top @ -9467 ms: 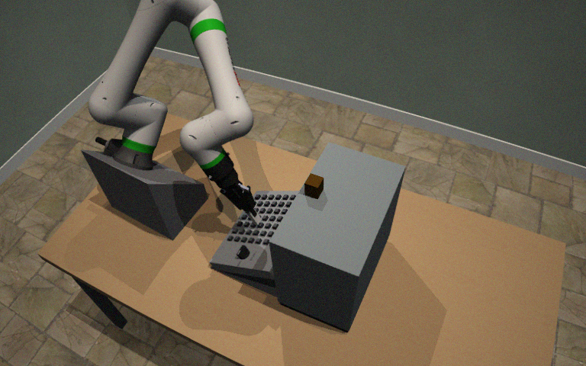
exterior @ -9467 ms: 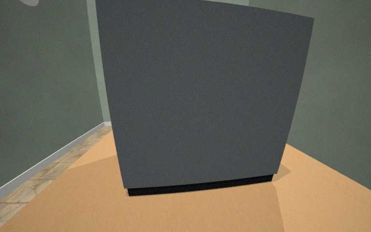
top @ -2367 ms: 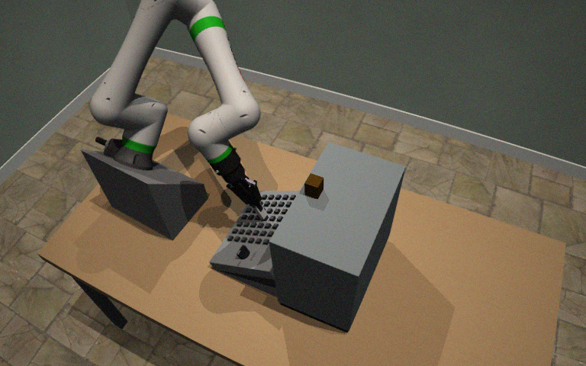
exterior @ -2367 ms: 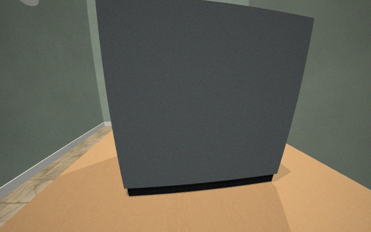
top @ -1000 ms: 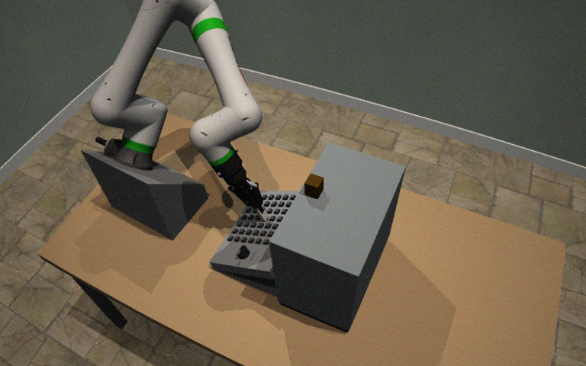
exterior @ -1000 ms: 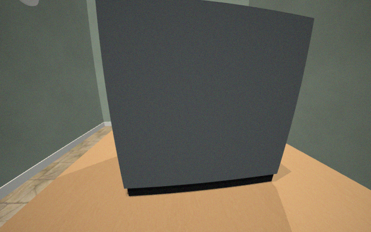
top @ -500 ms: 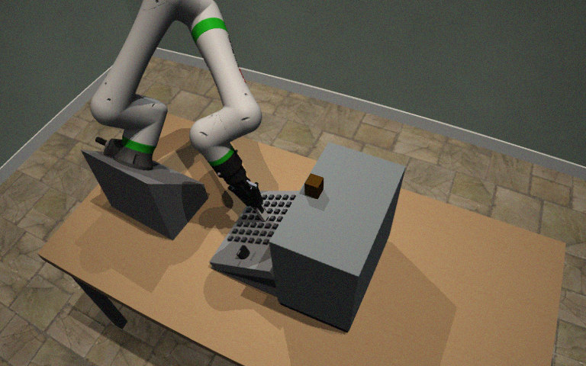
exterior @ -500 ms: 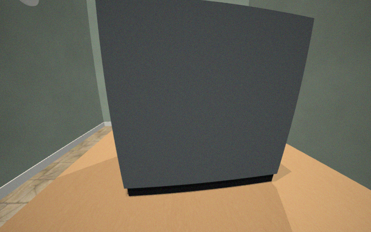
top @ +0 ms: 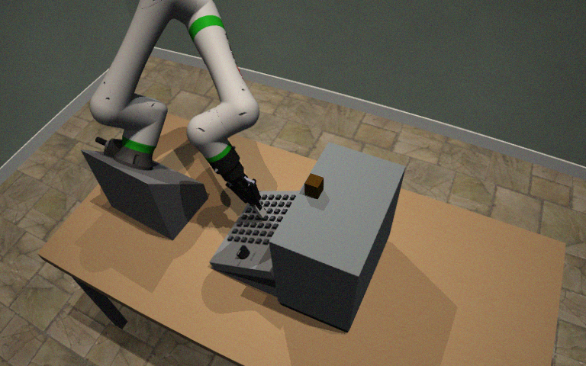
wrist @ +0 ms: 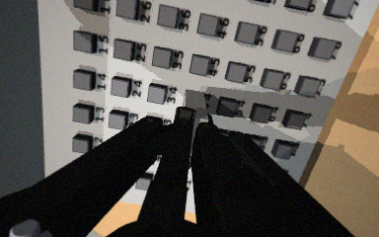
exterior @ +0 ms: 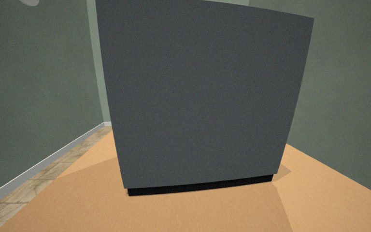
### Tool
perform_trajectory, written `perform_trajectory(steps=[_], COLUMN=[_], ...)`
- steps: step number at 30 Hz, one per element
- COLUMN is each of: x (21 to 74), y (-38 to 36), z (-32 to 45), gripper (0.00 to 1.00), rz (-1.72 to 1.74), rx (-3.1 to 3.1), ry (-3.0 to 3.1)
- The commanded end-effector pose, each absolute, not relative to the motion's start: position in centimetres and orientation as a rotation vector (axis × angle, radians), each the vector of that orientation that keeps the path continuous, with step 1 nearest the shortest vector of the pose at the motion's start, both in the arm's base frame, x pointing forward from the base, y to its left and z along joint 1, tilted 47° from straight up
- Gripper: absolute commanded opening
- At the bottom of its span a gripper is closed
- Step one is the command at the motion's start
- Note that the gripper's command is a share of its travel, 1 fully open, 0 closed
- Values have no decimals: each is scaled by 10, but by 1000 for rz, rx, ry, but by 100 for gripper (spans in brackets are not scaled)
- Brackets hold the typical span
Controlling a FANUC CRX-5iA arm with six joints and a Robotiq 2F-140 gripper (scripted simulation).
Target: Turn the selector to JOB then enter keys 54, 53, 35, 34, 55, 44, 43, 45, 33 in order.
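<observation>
The grey keypad panel [top: 226, 258] [wrist: 55, 84] slopes in front of the machine's housing. My gripper [top: 262, 216] [wrist: 191, 105] is shut on a thin grey stick. Its fingertips are at key 44's place and hide that key; whether they touch it I cannot tell. Key 34 [wrist: 157, 93] and key 54 [wrist: 228, 107] are on either side. Key 35 [wrist: 162, 57], key 45 [wrist: 200, 65] and key 55 [wrist: 238, 72] form the row above. Keys 33, 43 and 53 are mostly or wholly hidden by the fingers. No visible key is lit. The black selector knob [top: 243, 252] is near the panel's end; its setting is unreadable.
The tall grey housing [top: 341, 207] [exterior: 202, 95] stands right beside the keys and rises above them. A brown-orange cube [top: 313, 186] is on its top near the keypad edge. The arm's dark pedestal [top: 133, 203] stands left on the wooden table [top: 497, 276] [exterior: 68, 210].
</observation>
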State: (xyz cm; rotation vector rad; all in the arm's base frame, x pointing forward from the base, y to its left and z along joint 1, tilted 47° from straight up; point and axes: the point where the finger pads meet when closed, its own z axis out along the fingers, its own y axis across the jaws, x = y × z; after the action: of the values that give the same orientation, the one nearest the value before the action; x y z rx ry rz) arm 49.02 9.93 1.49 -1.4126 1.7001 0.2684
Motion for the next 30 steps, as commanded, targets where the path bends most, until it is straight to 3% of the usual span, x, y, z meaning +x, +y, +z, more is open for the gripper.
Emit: perform_trajectory(steps=[1,21,30], x=[487,480,482], y=[96,85,54], z=[18,26,-7], gripper=[0,0,0], rz=[269,269,269], rx=[-1413,-1413,-1413], ry=[1700,1700,1700])
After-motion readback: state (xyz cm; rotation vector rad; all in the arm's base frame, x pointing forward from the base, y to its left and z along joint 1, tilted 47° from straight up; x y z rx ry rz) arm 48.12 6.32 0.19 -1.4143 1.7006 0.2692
